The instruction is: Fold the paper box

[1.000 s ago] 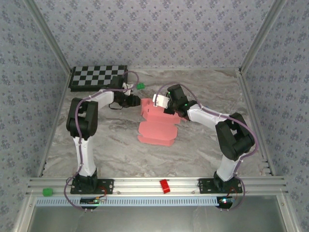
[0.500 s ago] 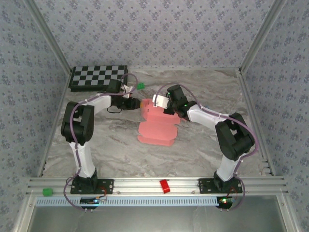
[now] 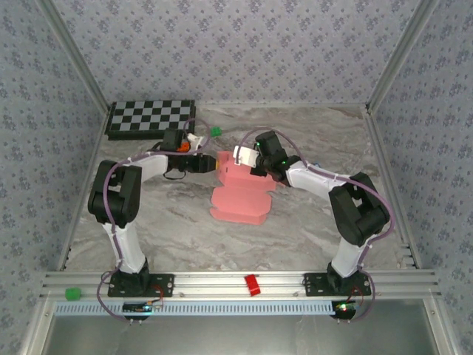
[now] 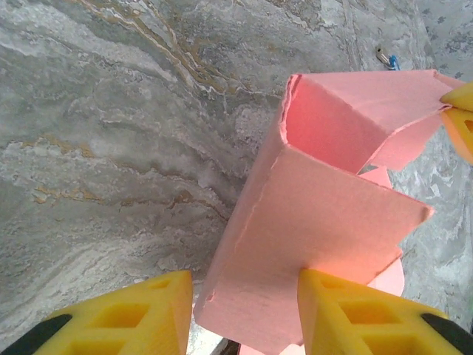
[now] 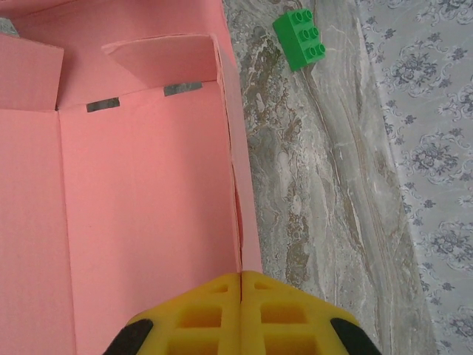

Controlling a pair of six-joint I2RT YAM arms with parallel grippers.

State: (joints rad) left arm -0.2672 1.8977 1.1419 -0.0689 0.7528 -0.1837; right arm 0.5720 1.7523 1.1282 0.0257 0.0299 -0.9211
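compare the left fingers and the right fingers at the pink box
The left fingers stand apart; the right fingers are pressed shut. The left fingers straddle an upright flap of the box with a gap on one side, not clamping it; the right fingers pinch a side wall's edge. Both pairs are yellow and work at the box's far end.

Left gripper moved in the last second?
Yes, slightly. The left gripper shifted toward the near edge, away from the checkerboard, staying beside the paper box.
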